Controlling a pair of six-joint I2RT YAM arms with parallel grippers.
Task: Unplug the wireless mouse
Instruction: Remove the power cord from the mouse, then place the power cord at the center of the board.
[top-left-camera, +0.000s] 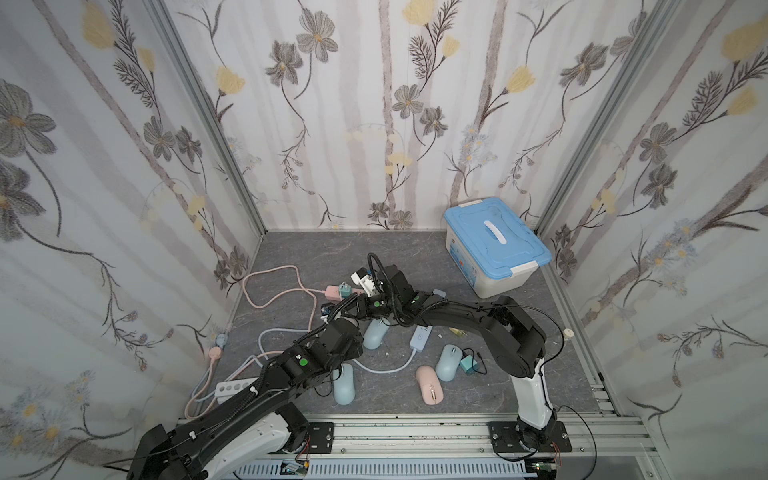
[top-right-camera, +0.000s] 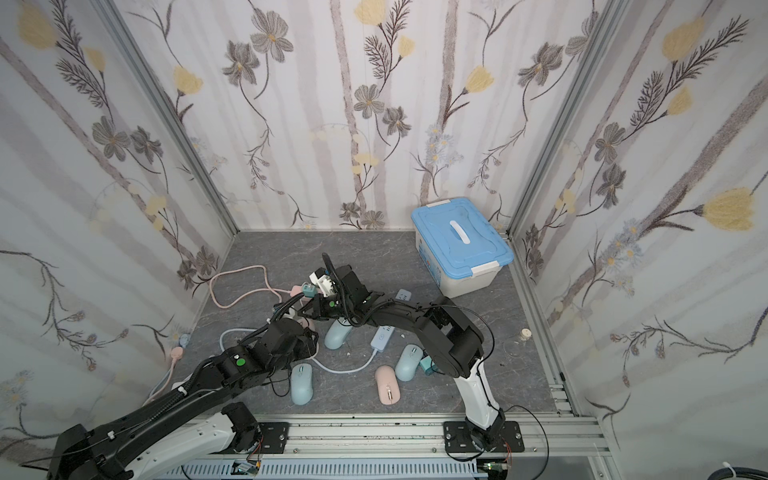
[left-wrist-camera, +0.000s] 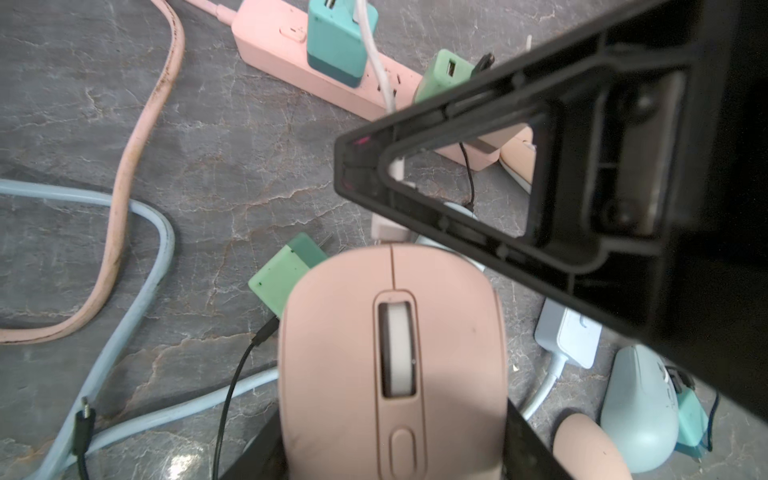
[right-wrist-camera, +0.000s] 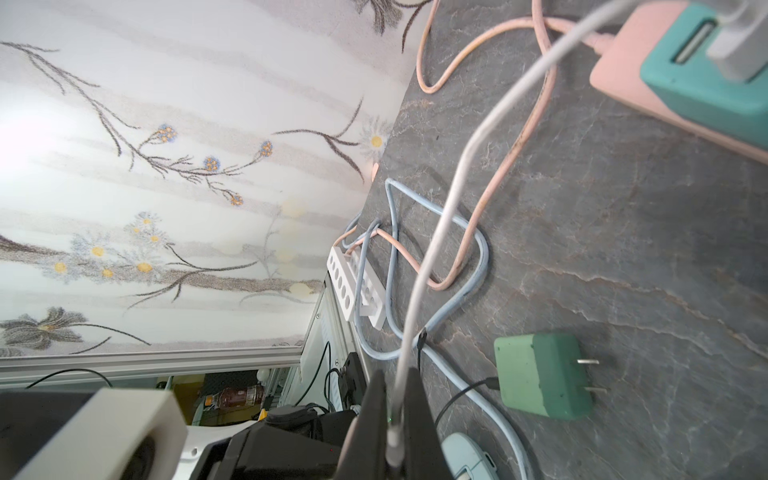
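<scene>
Pink wireless mouse (left-wrist-camera: 395, 353) is clamped between the fingers of the left tool (left-wrist-camera: 392, 436), scroll wheel up, its front end toward the pink power strip (left-wrist-camera: 266, 45). Just ahead of that end, the right tool (right-wrist-camera: 395, 415) is pinched together on the white charging cable (right-wrist-camera: 457, 174), near the white connector (left-wrist-camera: 386, 226) touching the mouse's nose. The cable runs to a teal charger (left-wrist-camera: 340, 41) plugged into the strip. A loose green charger (left-wrist-camera: 282, 278) lies on the counter (left-wrist-camera: 228, 166) beside the mouse.
</scene>
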